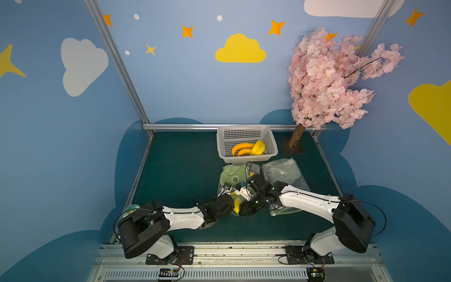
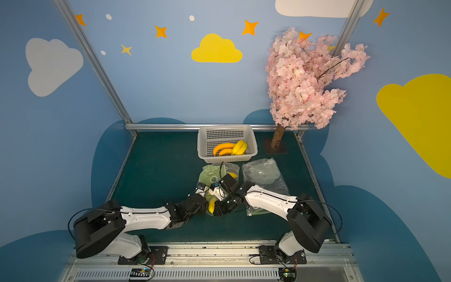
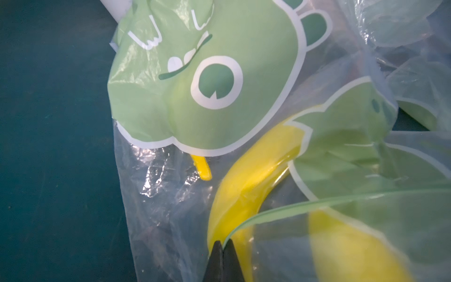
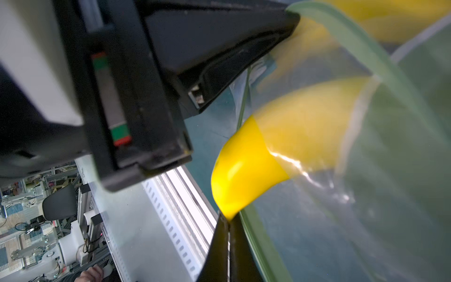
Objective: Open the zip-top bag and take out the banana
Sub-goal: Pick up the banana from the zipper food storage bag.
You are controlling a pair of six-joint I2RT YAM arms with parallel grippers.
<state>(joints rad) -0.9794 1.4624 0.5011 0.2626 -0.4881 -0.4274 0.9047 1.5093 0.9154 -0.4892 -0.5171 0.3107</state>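
While the zip-top bag [image 1: 230, 174] lies on the counter [image 1: 175, 175], mouth toward 6 o'clock with the banana [image 4: 244, 171] poking a bare tip out, my left end effector [image 3: 222, 244] pinches its green zip rim. My right end effector [image 4: 228, 221] is pressed together at that tip.

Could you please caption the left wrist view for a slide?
Left tool shut on the zip-top bag at its rim, banana showing through.

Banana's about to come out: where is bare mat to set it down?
Bare mat between the left rail and the basket and zip-top bag. Crowded: left hand and right hand at the bag mouth, second bag, tree base.
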